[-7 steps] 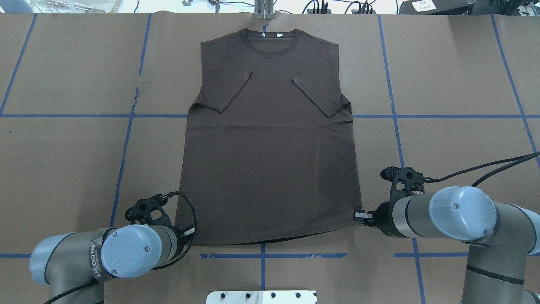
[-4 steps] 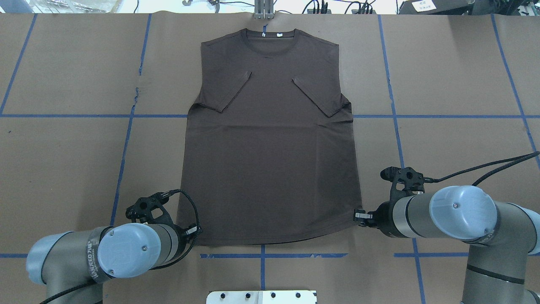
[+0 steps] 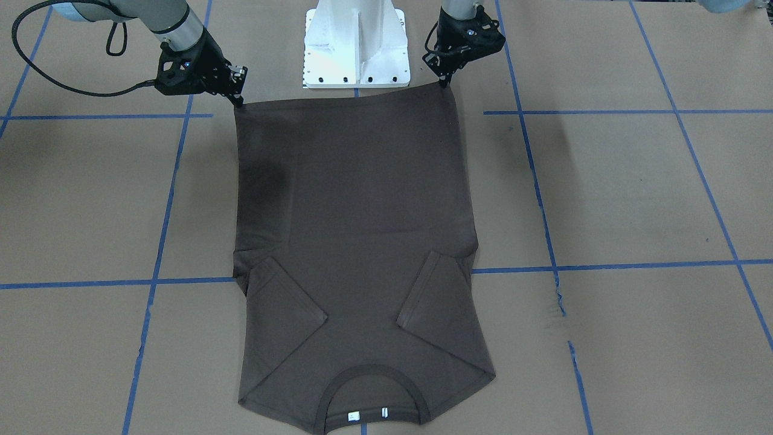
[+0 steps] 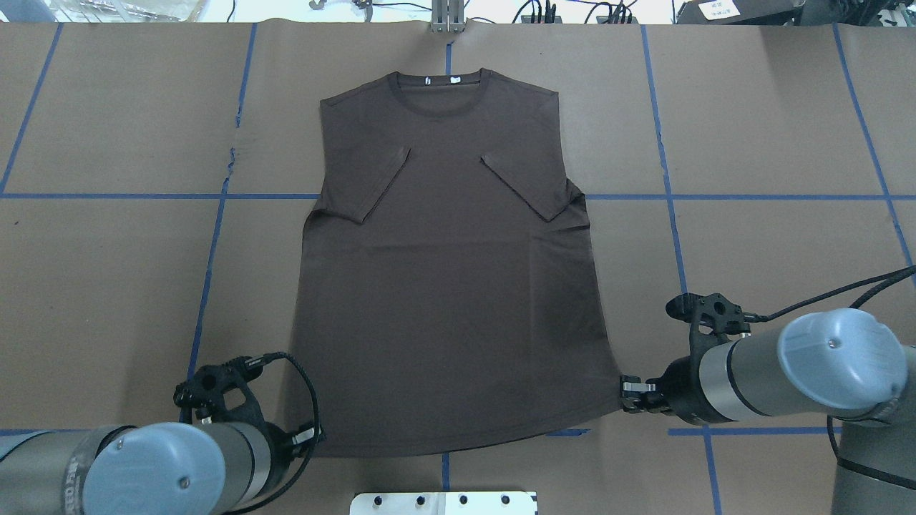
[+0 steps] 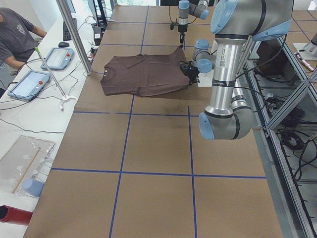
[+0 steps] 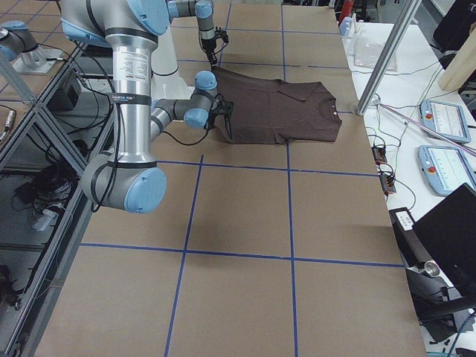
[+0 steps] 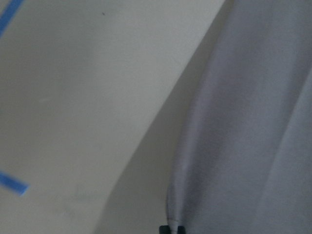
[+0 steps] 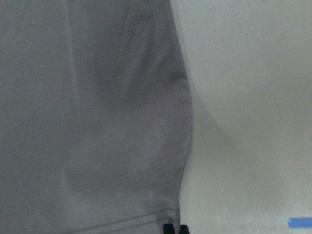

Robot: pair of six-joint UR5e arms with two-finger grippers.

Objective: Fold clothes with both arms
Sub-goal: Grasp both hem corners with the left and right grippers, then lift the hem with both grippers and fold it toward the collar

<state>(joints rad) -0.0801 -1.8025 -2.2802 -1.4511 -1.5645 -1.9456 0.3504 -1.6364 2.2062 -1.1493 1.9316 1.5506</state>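
- Currently left gripper point(image 4: 317, 433) and right gripper point(image 4: 624, 390) each clamp 1 hem corner of the T-shirt point(image 4: 444, 286), spread on the table point(image 4: 107, 286).
- Risk: thin fabric slipping out of 1 pinch; uneven lift skews the fold.

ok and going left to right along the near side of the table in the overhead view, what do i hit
Left arm's blue joint cap → left gripper, at one hem corner → T-shirt → right gripper, at the other hem corner → right arm's blue joint cap
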